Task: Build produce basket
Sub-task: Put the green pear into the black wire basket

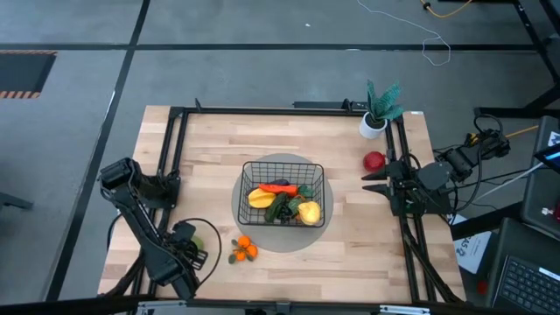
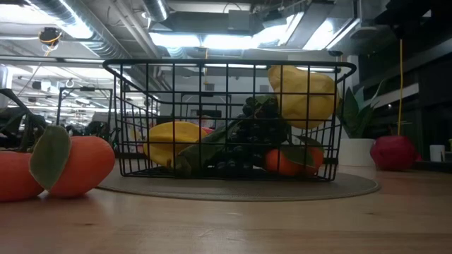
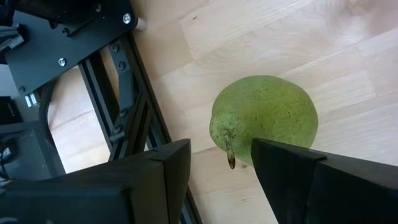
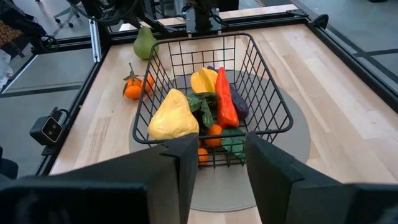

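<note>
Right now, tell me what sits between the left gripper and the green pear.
Nothing visible. The left gripper hangs open just over the green pear, which lies on bare wooden tabletop near the left frame rail, apart from the black wire-mesh basket.

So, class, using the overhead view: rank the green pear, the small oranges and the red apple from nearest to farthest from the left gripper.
1. Green pear, right beside the left gripper.
2. Small oranges, between gripper and basket.
3. Red apple, far side, by the right arm.
</note>
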Robot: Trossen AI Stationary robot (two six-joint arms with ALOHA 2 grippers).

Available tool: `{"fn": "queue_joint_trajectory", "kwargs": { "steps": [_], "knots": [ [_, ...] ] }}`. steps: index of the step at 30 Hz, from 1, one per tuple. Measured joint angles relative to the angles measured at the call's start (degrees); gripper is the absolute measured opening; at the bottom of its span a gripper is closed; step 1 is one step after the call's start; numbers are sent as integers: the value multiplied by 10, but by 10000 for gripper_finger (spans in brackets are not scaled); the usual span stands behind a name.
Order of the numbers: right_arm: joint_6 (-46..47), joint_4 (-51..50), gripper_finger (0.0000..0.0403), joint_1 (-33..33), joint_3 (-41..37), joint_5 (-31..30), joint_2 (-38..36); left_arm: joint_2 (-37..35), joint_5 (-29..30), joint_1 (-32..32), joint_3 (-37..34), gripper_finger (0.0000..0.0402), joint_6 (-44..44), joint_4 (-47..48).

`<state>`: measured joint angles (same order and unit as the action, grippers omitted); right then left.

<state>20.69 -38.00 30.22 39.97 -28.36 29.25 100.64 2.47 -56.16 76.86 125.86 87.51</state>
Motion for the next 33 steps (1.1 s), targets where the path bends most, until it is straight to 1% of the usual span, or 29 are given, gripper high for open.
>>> {"fn": "queue_joint_trajectory", "kwargs": {
  "steps": [4, 8, 28, 33],
  "knots": [
    [0, 0, 124, 0, 0, 0, 0, 0, -1, 0, 0, 155, 0, -2],
    [0, 0, 124, 0, 0, 0, 0, 0, -1, 0, 0, 140, 0, -2],
    [0, 0, 124, 0, 0, 0, 0, 0, 10, 0, 0, 38, 11, -27],
    [0, 0, 124, 0, 0, 1, 0, 0, 11, 0, 0, 6, 11, -27]
  ]
}}
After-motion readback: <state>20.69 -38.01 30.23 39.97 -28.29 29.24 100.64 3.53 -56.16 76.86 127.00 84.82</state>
